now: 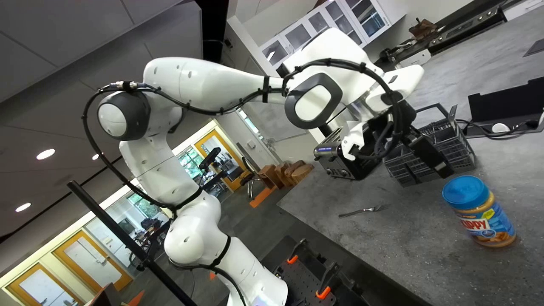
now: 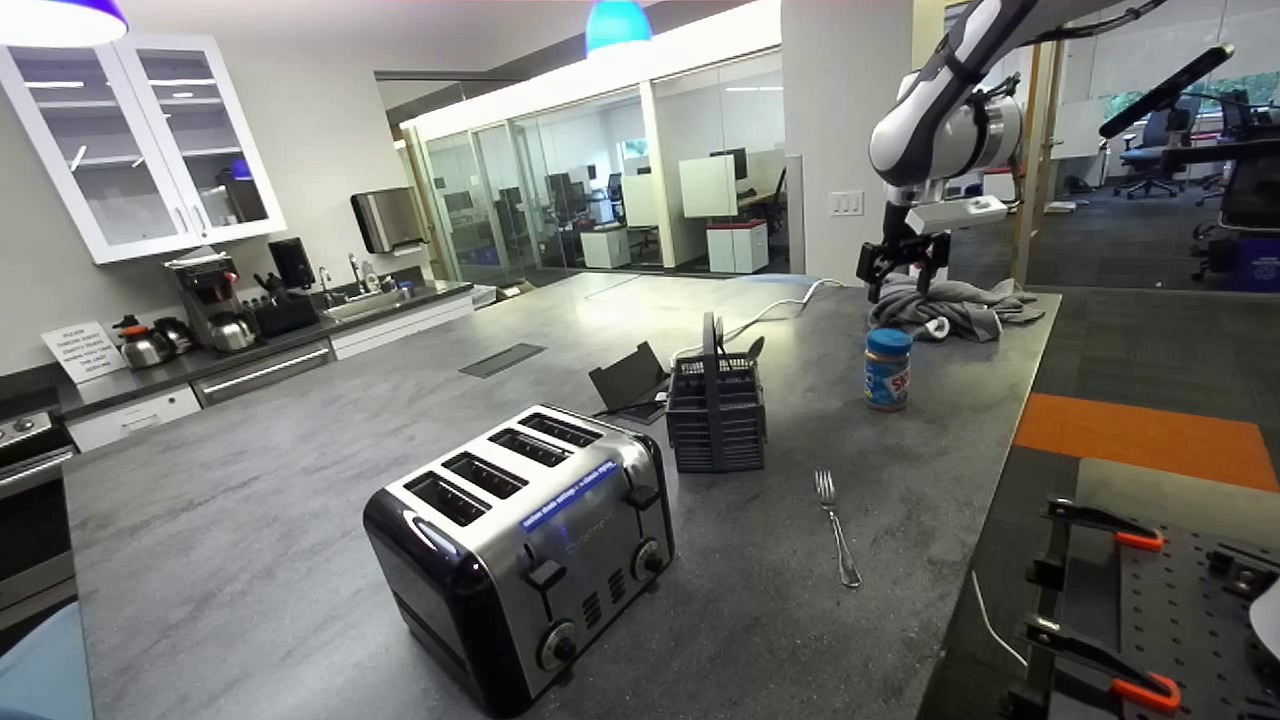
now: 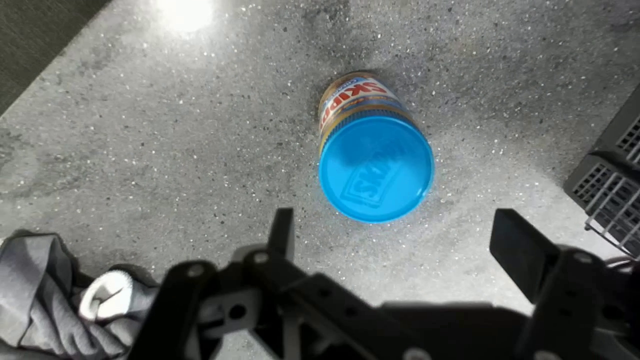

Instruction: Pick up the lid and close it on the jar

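The round blue lid point(image 1: 466, 192) sits on top of the jar point(image 1: 488, 225), which stands upright on the grey counter. In the other exterior picture the lid point(image 2: 888, 342) and jar point(image 2: 887, 385) also show together. In the wrist view the lid point(image 3: 376, 170) faces the camera, and part of the jar's label point(image 3: 357, 97) shows beyond it. My gripper point(image 3: 392, 225) is open, its two black fingers wide apart with nothing between them. The gripper point(image 2: 899, 285) hangs higher than the lid and does not touch it.
A dark wire basket point(image 2: 715, 420) stands near the jar, also at the wrist view's right edge point(image 3: 612, 195). A fork point(image 2: 838, 530) and a toaster point(image 2: 520, 560) are on the counter. A grey cloth point(image 2: 960, 310) lies near the counter edge.
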Tool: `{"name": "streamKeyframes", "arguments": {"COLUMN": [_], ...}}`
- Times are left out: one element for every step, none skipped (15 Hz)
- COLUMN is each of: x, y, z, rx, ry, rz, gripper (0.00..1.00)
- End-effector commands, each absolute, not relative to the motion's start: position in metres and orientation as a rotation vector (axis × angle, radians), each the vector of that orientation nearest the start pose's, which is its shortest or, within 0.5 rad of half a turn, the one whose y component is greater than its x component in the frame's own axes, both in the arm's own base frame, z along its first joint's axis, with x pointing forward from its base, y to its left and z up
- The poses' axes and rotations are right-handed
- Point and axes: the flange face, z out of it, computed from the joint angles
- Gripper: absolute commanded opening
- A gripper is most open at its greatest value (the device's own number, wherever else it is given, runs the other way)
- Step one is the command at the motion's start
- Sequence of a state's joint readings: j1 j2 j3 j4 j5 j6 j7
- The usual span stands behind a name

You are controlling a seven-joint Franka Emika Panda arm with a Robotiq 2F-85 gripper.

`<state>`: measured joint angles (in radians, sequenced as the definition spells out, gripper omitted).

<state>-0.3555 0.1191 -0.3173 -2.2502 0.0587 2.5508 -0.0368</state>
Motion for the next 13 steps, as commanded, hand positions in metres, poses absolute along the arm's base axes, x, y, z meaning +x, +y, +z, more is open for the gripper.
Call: {"name": "streamKeyframes", "arguments": {"x": [0.423,0.422,0.421,0.421,0.421,0.421,0.421,0.426,0.426,0.426,0.427,0.427,0.427], "y": [-0.338,-0.337,-0.335,-0.334,-0.333,-0.332,-0.330,-0.338,-0.338,-0.338,-0.338,-0.338,-0.338], "z": [0.359,0.363,0.366,0.368,0.370,0.372,0.372,0.365,0.365,0.364,0.363,0.363,0.363], "rx": [-3.024,-3.025,-3.027,-3.029,-3.030,-3.035,-3.035,-3.027,-3.027,-3.027,-3.027,-3.027,-3.027], "ry": [0.990,0.979,0.961,0.951,0.942,0.927,0.919,0.972,0.972,0.972,0.972,0.972,0.972], "rz": [-0.257,-0.255,-0.251,-0.251,-0.250,-0.251,-0.254,-0.270,-0.270,-0.268,-0.266,-0.264,-0.263], "gripper": [1.00,1.00,1.00,1.00,1.00,1.00,1.00,1.00,1.00,1.00,1.00,1.00,1.00]}}
